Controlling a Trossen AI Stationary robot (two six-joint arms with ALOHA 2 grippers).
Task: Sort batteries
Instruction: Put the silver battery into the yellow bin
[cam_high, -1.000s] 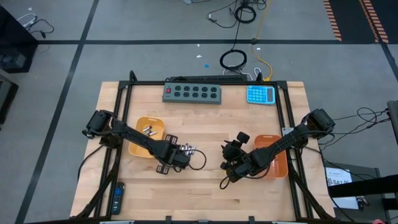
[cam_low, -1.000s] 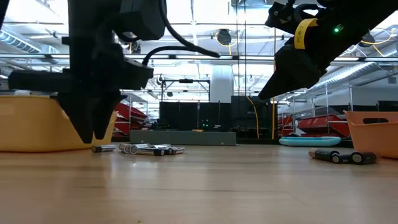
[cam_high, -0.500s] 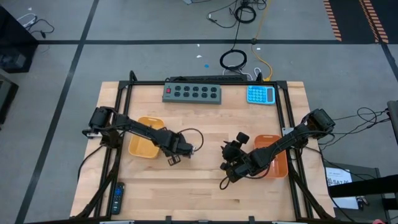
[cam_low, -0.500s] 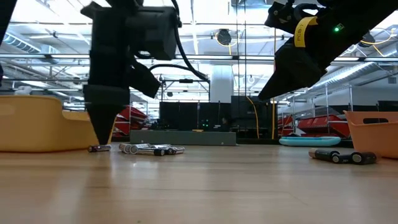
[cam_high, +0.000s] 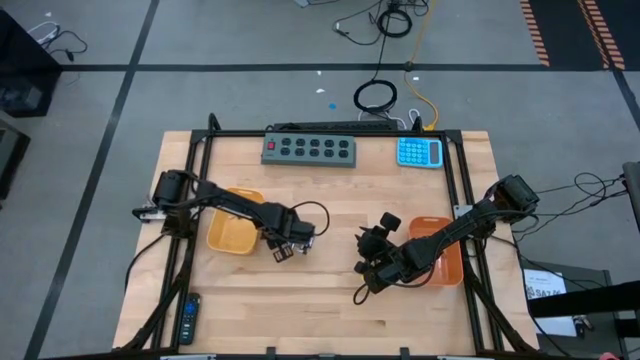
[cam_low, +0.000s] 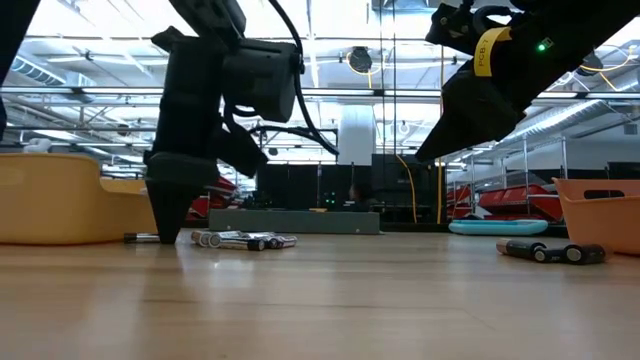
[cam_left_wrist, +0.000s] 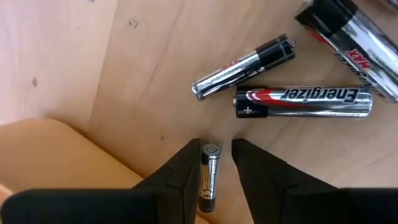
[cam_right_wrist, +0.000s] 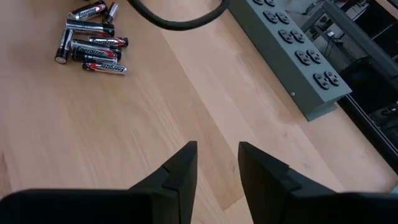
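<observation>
A cluster of silvery batteries (cam_right_wrist: 90, 38) lies on the wood beside the left orange tray (cam_high: 228, 232); it also shows in the low view as batteries (cam_low: 243, 240). My left gripper (cam_left_wrist: 216, 163) is open at the tray's corner, pointing down. Its fingers stand on either side of one small battery (cam_left_wrist: 209, 177) lying flat; I cannot tell whether they touch it. Two more batteries (cam_left_wrist: 273, 78) lie just beyond. My right gripper (cam_right_wrist: 216, 163) is open and hovers over bare wood beside the right orange tray (cam_high: 445, 262). Dark batteries (cam_low: 550, 252) lie near that tray.
A grey power strip (cam_high: 310, 150) and a blue calculator (cam_high: 420, 152) sit along the far edge. A black remote (cam_high: 188, 318) lies at the near left corner. Bare wood spreads between the two arms and along the near edge.
My left arm has swung toward the far edge, with its forearm now across the left tray. Its gripper has turned about its own axis and shifted slightly toward the battery cluster, staying low at the table. The right arm has kept still.
</observation>
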